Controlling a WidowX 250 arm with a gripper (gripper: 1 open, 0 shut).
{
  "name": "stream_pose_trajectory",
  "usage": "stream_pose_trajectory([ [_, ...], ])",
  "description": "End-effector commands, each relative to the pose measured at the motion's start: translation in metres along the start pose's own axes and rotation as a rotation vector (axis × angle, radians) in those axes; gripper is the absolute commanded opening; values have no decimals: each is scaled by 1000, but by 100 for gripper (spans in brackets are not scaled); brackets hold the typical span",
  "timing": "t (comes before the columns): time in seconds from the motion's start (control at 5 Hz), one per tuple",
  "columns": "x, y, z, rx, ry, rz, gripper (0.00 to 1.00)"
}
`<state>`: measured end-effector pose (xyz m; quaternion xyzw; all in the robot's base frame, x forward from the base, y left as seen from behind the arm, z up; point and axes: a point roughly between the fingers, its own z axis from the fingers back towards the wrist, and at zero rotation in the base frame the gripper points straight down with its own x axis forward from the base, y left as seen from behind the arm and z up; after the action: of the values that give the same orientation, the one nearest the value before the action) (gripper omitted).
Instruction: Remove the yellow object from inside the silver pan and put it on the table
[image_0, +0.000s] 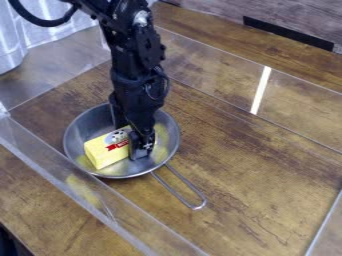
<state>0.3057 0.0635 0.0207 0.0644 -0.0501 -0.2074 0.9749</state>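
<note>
The yellow object (104, 152), a small block with a white-and-red label, lies inside the silver pan (83, 131) near the table's left front. My gripper (131, 143) points straight down into the pan. Its black fingers stand open at the block's right end, one on each side of the labelled top. I cannot tell whether the fingers touch the block. The pan's wire-loop handle (185, 192) sticks out toward the front right. The pan rests on the dark wooden table (254, 160).
Clear acrylic walls (60, 170) edge the table along the front left and the back. A bright reflection streak (262, 90) shows on the right. Bare wood lies to the right of the pan and behind it.
</note>
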Motion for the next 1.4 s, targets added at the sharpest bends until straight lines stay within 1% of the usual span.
stream_pose_trajectory([
  [0.0,-2,0,-1,3,-3,1,100],
  [0.6,-16,9,-6,-13,17,89,100],
  [1.2,-33,19,-9,-19,37,171,100],
])
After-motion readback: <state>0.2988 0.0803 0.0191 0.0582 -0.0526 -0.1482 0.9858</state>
